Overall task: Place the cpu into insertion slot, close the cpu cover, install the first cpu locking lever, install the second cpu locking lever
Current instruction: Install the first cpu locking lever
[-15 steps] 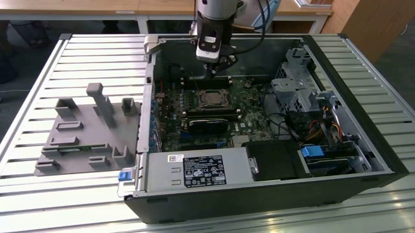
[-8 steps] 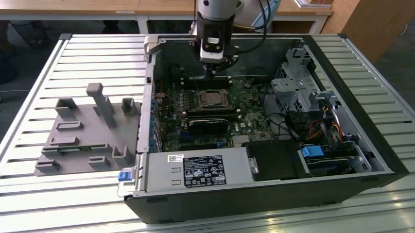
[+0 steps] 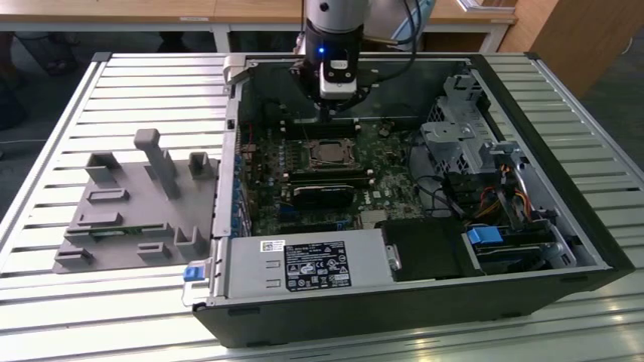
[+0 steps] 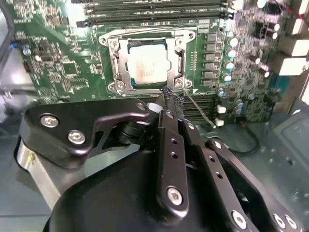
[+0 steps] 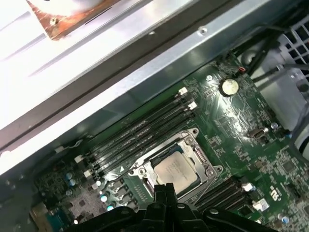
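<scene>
— The cpu [image 4: 147,65]: where does it lie?
— Flat in the insertion slot [image 4: 145,35], pale metal top up, with the cpu cover [image 4: 123,63] down around it as a silvery frame.
— And the gripper [image 4: 170,99]?
— In both wrist views its black fingertips are drawn together, with nothing visible between them. They hover close to one edge of the socket. Whether they touch it, I cannot tell.
— Anything right beside them?
— In the second wrist view a thin wire lever [image 4: 200,111] runs out from a socket corner, just beside the tips, slanting away over the green motherboard [image 4: 63,67].
— Further out?
— Long black memory slots [image 4: 154,12] lie in rows beside the socket.
— And the exterior view?
— The arm reaches down into an open computer case [image 3: 593,256] lying on a slatted table [image 3: 60,317]. A power supply [image 3: 307,264] sits at the case's near edge, and a grey fixture [image 3: 131,211] rests on the table at the exterior view's left.
</scene>
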`<state>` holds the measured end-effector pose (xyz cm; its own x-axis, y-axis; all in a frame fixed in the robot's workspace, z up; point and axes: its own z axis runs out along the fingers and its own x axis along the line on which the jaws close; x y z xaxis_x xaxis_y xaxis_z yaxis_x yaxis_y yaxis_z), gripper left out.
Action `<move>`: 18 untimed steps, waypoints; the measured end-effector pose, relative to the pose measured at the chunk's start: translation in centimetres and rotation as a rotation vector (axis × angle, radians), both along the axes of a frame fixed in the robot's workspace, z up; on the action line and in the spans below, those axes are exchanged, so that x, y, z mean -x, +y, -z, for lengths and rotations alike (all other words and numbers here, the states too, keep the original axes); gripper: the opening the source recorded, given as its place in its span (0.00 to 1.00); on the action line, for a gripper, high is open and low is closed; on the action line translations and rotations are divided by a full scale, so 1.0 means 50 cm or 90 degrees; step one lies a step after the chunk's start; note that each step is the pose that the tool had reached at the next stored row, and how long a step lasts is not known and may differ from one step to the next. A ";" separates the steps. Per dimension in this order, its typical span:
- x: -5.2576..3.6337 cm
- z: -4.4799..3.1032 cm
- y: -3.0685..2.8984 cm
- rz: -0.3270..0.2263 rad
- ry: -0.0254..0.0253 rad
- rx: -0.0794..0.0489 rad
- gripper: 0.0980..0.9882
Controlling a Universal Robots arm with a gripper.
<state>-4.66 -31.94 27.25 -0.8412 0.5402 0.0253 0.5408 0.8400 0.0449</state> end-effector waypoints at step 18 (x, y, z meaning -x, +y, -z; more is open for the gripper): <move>0.000 0.006 0.000 -0.222 -0.0033 0.000 0.01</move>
<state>-4.66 -31.95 26.96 -0.9753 0.2200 0.0204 0.2207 0.9742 0.0466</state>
